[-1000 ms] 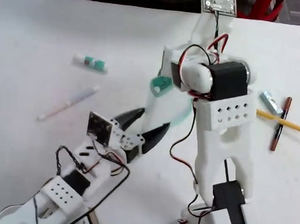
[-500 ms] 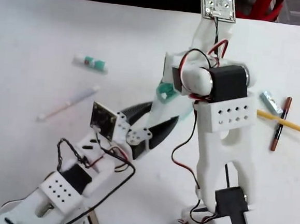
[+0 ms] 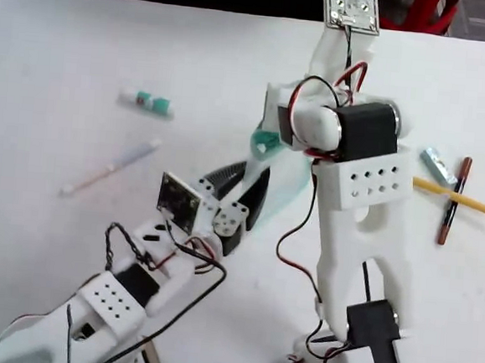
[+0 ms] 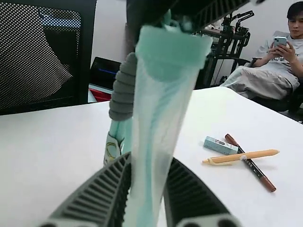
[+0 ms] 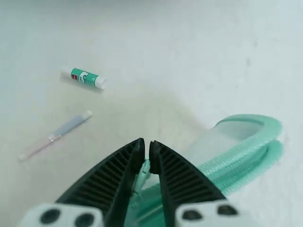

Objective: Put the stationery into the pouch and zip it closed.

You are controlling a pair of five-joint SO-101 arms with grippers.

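A see-through teal pouch [image 3: 282, 187] hangs near the table's middle, held up on end [image 4: 156, 113]. My left gripper [image 3: 254, 172] comes in from the lower left and is shut on the pouch's lower part [image 4: 149, 161]. My right gripper [image 5: 147, 143] is shut on the teal zipper pull [image 5: 142, 172] at the pouch's [image 5: 236, 142] rim; in the high view its arm [image 3: 361, 174] hides it. A glue stick [image 3: 145, 101] and a pale pen [image 3: 113, 167] lie to the left. A yellow pen [image 3: 460, 199], a brown pen [image 3: 450, 219] and a small blue eraser [image 3: 437, 166] lie to the right.
The right arm's white body stretches from the front edge to the table's middle, between the pouch and the pens on the right. Red and black cables [image 3: 292, 244] loop beside it. The table's far edge [image 3: 156, 2] runs along the back.
My left gripper has moved up and to the right onto the pouch, and its fingers have gone from wide open to shut on it. The right arm has barely shifted.
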